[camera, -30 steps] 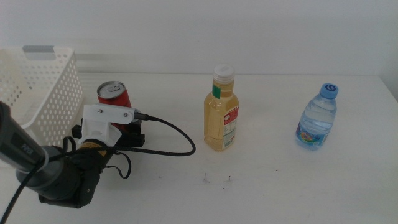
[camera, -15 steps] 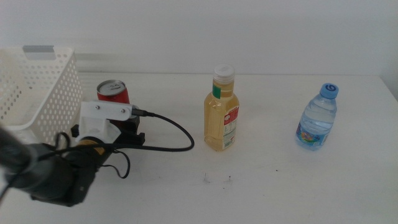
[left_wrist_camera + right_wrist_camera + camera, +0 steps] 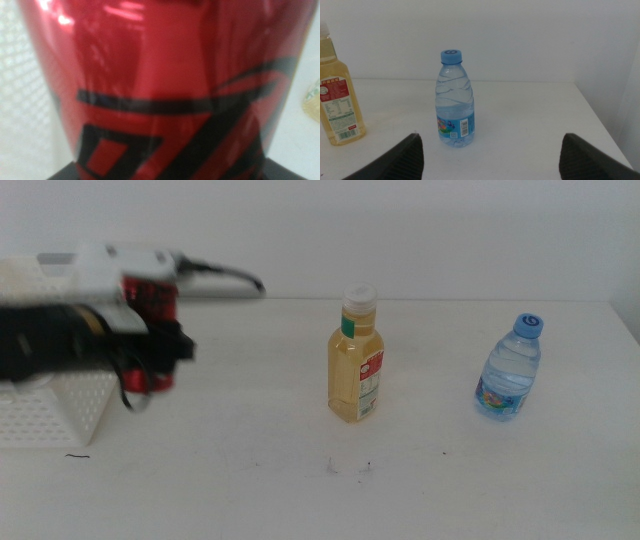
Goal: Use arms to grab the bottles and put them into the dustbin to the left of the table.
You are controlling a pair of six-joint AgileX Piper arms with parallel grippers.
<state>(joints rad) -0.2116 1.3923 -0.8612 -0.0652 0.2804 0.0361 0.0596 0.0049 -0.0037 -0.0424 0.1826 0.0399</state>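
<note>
Tabletop (image 3: 420, 490): a broad, flat, plain white surface is filling the lower two thirds of the middle view, carrying a few small dark specks near bottom centre and a short black mark at lower left.
Left arm (image 3: 50, 345): it is reaching in from the left edge at upper left, blurred, a dark body lying roughly level under a light grey wrist piece with a black cable arching off toward the right.
Dustbin (image 3: 40, 415): a white plastic basket with hole-patterned sides and a grey strip at the rim is sitting at the far left, partly hidden behind the arm.
Left gripper (image 3: 150, 345): it is clamped on the red can and is holding it clear of the tabletop, just at the dustbin's right edge.
Right gripper (image 3: 490, 157): its two dark jaws are standing wide apart with nothing between them, facing the water bottle.
Juice bottle (image 3: 355, 358): translucent yellow, squarish shoulders, white cap, red label; it is standing upright at frame centre.
Water bottle (image 3: 510, 370): clear ribbed plastic, blue cap, colourful label; it is standing upright at centre right, well apart from the juice bottle.
Red can (image 3: 160, 85): glossy red metal with black graphics is filling the left wrist view.
</note>
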